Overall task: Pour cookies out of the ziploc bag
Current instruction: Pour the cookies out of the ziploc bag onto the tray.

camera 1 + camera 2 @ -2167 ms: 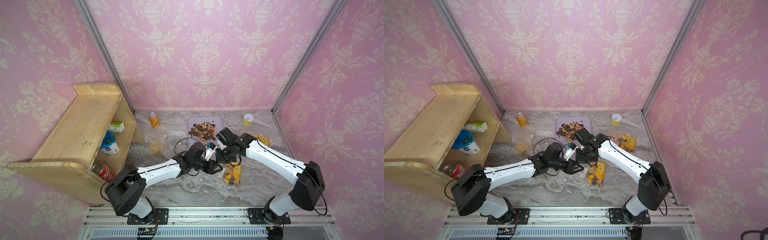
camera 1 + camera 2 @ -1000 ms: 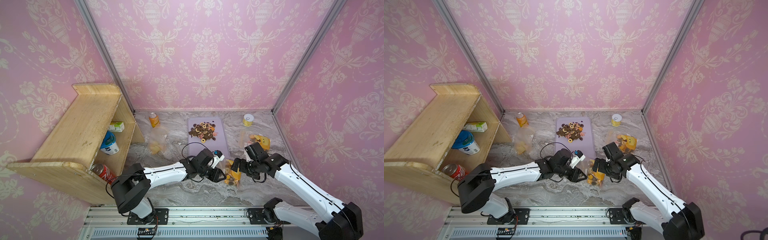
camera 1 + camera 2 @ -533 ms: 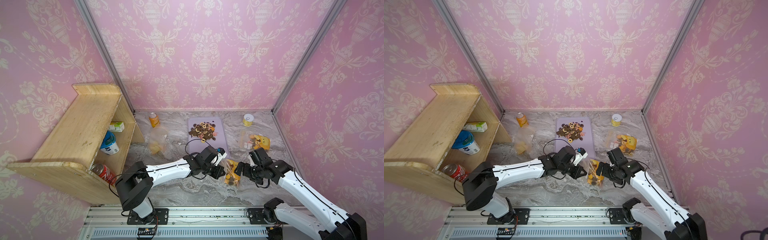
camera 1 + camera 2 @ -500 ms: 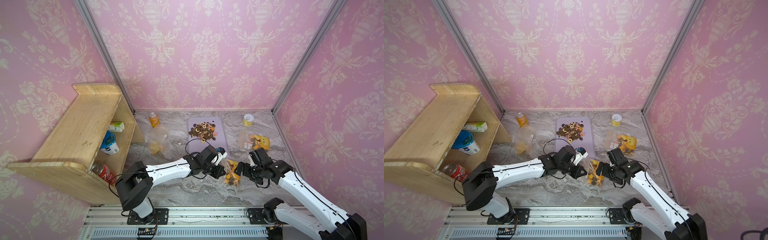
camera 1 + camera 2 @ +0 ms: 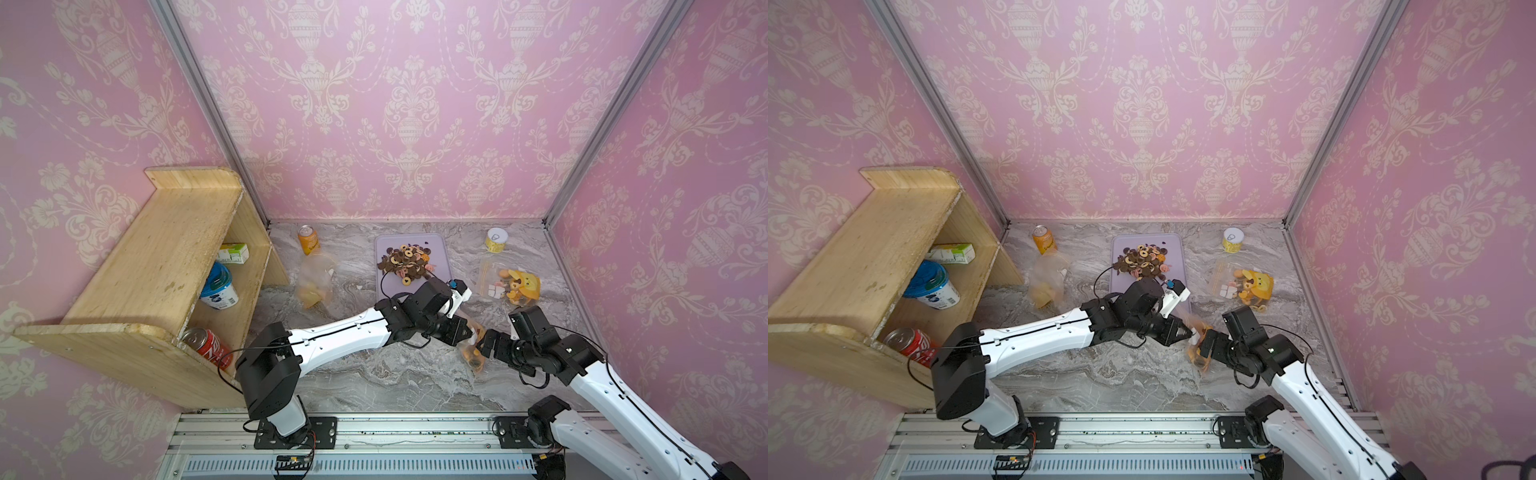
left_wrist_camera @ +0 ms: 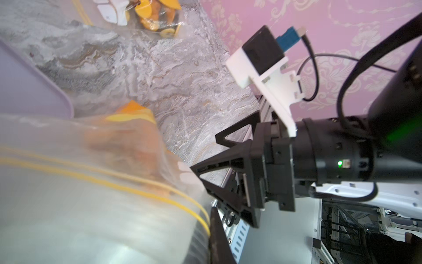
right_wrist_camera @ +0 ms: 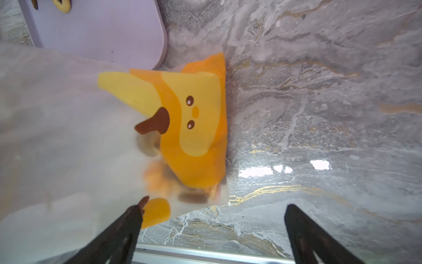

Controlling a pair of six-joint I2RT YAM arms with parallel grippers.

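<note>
Left gripper (image 5: 468, 332) pinches the ziploc bag (image 5: 472, 355) at its yellow zip line, plain only in the left wrist view. Right gripper (image 7: 213, 209) gapes, the bag's corner between its jaws. Both top views show cookies (image 5: 405, 262) heaped on the lavender tray (image 5: 439, 243).

Left hand (image 5: 468, 333): formerly part open, now clamped on the ziploc bag (image 5: 472, 358) top. Right hand (image 5: 485, 348): moved from over the tray (image 5: 441, 248) toward the surface's (image 5: 374, 374) front right, beside the bag.

Brown cookies (image 5: 405, 259) heaped on tray (image 5: 439, 249); clear ziploc bag (image 5: 471, 353) nearby
</note>
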